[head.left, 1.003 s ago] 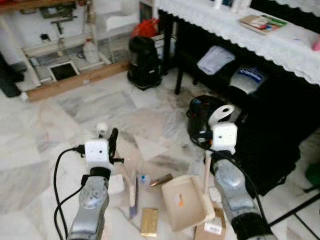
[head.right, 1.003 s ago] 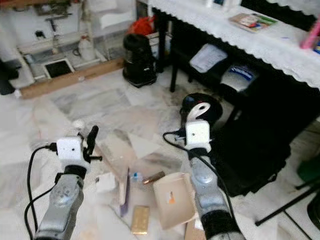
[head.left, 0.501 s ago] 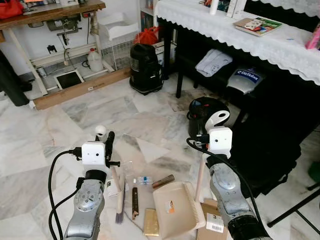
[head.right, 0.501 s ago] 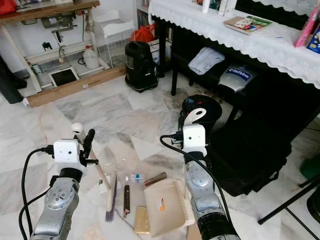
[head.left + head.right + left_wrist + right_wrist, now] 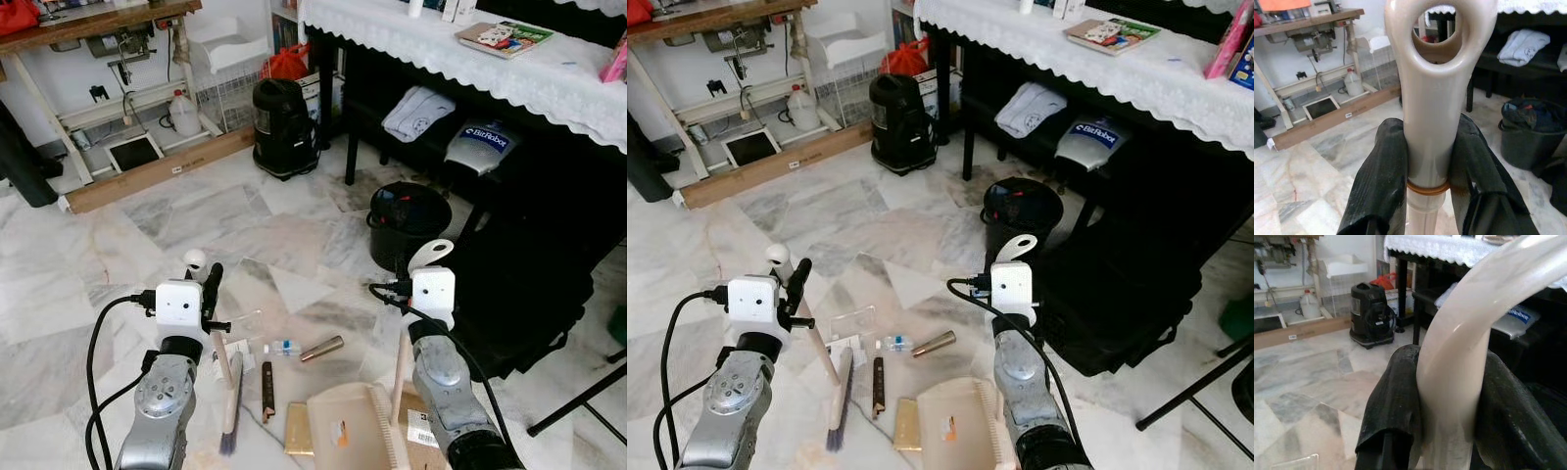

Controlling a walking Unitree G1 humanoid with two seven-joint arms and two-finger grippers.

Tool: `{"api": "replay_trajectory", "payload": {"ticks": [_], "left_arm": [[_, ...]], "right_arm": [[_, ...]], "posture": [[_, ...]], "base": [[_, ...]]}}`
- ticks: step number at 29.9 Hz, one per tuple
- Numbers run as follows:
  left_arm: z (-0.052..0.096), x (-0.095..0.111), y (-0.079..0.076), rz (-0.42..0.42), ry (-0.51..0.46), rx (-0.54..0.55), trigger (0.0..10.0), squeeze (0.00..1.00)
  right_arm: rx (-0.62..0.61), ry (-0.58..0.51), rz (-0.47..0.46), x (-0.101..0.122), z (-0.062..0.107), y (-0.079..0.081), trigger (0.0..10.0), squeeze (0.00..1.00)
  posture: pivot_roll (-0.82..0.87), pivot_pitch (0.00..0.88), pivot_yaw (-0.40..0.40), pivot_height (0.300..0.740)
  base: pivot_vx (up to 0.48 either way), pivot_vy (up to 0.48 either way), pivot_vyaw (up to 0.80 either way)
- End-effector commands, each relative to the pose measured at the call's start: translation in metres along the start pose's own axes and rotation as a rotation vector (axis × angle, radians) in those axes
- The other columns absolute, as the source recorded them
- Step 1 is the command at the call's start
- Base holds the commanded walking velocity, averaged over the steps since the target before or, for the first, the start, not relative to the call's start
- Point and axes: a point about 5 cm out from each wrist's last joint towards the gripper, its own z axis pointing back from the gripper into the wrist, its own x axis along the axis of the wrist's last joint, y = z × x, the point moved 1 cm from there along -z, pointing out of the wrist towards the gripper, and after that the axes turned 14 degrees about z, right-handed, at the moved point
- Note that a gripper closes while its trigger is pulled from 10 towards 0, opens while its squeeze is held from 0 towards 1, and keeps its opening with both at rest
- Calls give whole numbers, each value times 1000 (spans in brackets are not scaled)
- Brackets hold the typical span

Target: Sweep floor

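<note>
Lived-in home room: marble floor (image 5: 147, 235), lace-covered table (image 5: 549, 78) at 1 o'clock, sewing table (image 5: 88, 24) seen at 11.

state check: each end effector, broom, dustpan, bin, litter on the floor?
Left end effector: shut on the broom handle.
Right end effector: shut on the dustpan handle.
Broom: tilted, bristles on the floor beside the litter.
Dustpan: pan down on the floor, next to the litter.
Bin: upright, open, stuff inside.
Litter: loose on the floor, not in the dustpan.
</note>
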Motion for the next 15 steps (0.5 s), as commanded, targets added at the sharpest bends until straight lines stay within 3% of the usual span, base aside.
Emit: {"api": "replay_trajectory", "payload": {"ticks": [1,15], "left_arm": [[0,10,1,-16,-31,-15,10000,0],[2,11,0,-14,-21,-19,10000,0]], "right_arm": [[-10,-25,6,4,-2,-1,10000,0],[-28,-74,76,6,-1,-12,10000,0]], "posture": [[127,156,52,740],[113,162,46,740]], "base": [[0,0,0],[0,0,0]]}}
